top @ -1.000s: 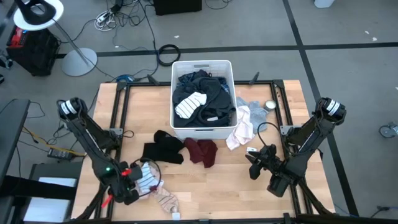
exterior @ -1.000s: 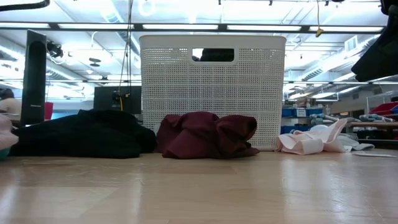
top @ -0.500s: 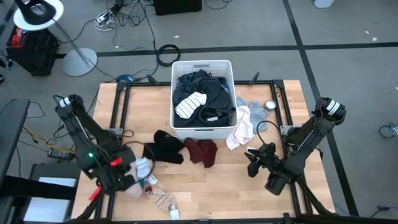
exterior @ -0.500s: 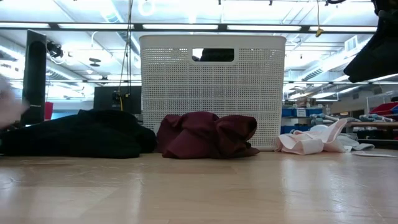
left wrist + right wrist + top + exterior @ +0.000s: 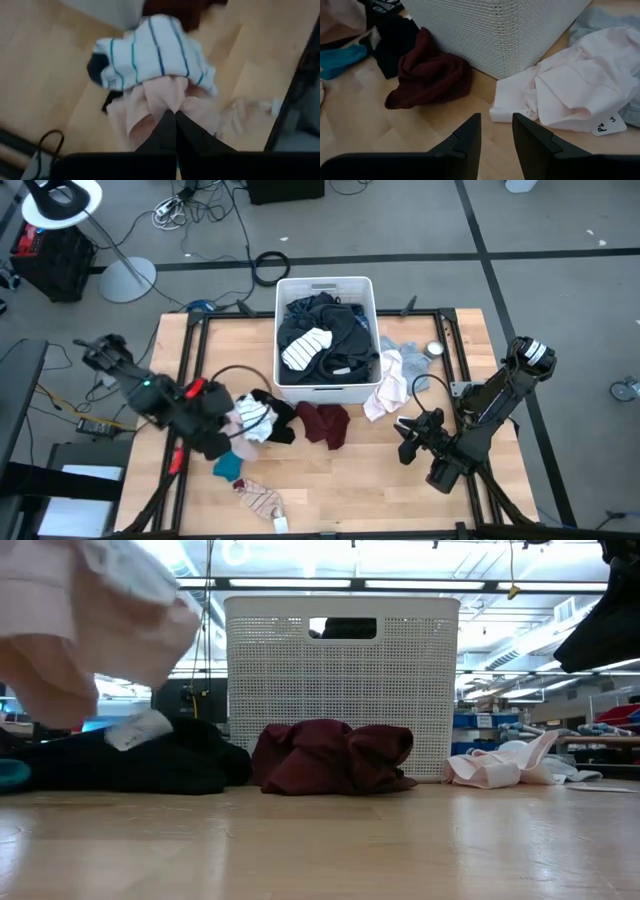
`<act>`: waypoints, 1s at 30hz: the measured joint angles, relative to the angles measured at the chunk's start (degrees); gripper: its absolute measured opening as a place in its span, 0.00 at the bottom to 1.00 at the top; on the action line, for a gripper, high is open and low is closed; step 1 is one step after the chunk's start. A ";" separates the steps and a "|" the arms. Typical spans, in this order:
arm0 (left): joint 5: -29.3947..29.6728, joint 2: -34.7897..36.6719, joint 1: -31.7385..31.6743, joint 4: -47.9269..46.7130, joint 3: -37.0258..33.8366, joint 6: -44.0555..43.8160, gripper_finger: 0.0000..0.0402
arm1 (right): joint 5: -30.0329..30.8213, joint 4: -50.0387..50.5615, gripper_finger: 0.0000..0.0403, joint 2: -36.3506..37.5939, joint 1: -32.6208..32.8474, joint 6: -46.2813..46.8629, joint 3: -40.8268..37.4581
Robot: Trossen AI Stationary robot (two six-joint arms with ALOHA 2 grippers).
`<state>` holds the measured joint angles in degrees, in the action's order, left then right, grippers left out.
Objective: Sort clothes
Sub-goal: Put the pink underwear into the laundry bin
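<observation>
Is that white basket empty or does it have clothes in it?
Not empty: the basket holds dark clothes with a striped white piece on top.

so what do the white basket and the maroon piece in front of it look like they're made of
White basket: looks like rigid moulded plastic, matte, judging by its straight walls, fine regular perforations and cut-out handle slot. Maroon piece: soft cloth, probably a knit or fleece, matte, slumped in rounded folds on the wooden table.
</observation>
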<state>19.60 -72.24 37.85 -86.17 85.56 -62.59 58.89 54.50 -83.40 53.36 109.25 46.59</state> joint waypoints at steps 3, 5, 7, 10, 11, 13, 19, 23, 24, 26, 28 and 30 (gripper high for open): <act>-0.99 -0.32 -3.94 -3.27 -0.06 2.30 0.00 | 0.00 0.40 0.28 0.00 0.00 0.00 0.00; 2.06 0.03 -5.40 -3.90 -0.15 2.85 0.00 | 0.00 0.42 0.28 0.00 0.00 0.00 0.00; -1.17 0.23 -6.39 -0.56 -0.54 7.32 0.00 | 0.00 0.40 0.28 0.00 0.00 0.02 0.00; -8.69 -0.96 -7.08 5.91 -0.66 12.44 0.00 | 0.00 0.49 0.28 0.00 0.00 0.02 0.00; -8.70 -1.20 -7.23 6.45 -0.70 12.85 0.00 | 0.00 0.69 0.28 0.00 0.00 0.02 0.00; -4.76 -1.13 -7.76 4.68 -0.72 12.32 0.00 | -0.02 0.92 0.28 0.00 0.00 0.02 0.00; 5.40 -0.44 -8.72 -0.32 -0.72 9.27 0.00 | -0.01 0.88 0.28 0.00 -0.02 0.26 0.00; 5.65 -0.44 -9.20 3.33 -0.72 12.96 0.00 | -0.01 0.89 0.28 0.00 -0.07 0.24 0.00; 6.25 -0.35 -9.46 4.39 -0.67 14.23 0.00 | -0.01 0.90 0.28 0.00 -0.07 0.26 0.00; 6.53 -0.27 -10.43 7.25 0.05 17.19 0.00 | 0.00 0.88 0.28 0.00 -0.15 0.26 0.00; 6.58 -0.29 -11.94 10.78 1.21 21.23 0.00 | 0.00 0.88 0.28 0.00 -0.24 0.26 0.00; 6.74 -0.27 -13.53 14.24 2.78 25.21 0.00 | 0.00 0.88 0.28 0.00 -0.51 0.26 0.00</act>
<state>26.35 -72.51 24.32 -71.93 88.34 -37.38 58.89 55.37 -83.40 52.86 109.51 46.59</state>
